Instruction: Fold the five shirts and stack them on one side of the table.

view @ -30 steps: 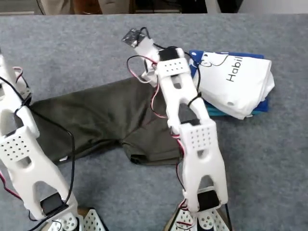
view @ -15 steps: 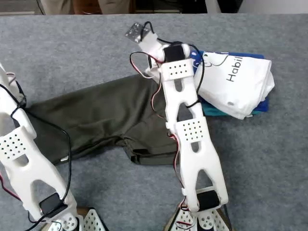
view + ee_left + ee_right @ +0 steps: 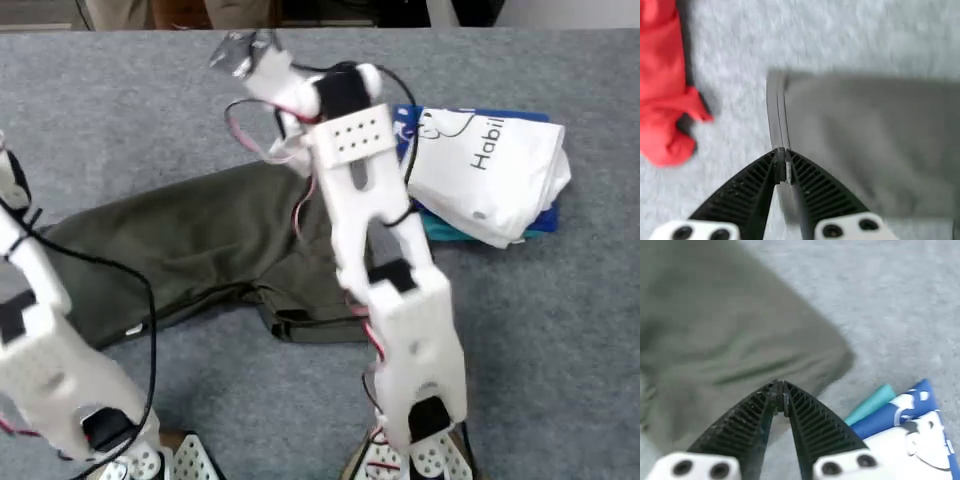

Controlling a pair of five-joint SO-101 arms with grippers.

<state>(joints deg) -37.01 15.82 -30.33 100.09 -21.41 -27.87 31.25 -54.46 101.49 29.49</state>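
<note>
An olive shirt (image 3: 200, 245) lies spread across the middle of the grey table. In the left wrist view my left gripper (image 3: 781, 167) is shut above the hem of the olive shirt (image 3: 870, 140) at its edge. My right gripper (image 3: 779, 390) is shut, its tips hanging over the olive shirt (image 3: 715, 325) near its far corner; no cloth shows between them. The right arm (image 3: 360, 190) stretches over the shirt's far right part. A white printed shirt (image 3: 490, 170) tops a folded stack of a blue shirt (image 3: 900, 410) and a teal shirt (image 3: 870, 407) at the right.
A crumpled red shirt (image 3: 660, 85) lies on the table beside the olive shirt's edge, close to my left gripper. The left arm (image 3: 40, 330) stands at the table's left edge. Bare grey table (image 3: 560, 330) shows at the front right and along the far side.
The right arm's wrist has swung left and toward the table's far edge. The left arm has shifted leftward and up. The olive shirt's outline is nearly the same.
</note>
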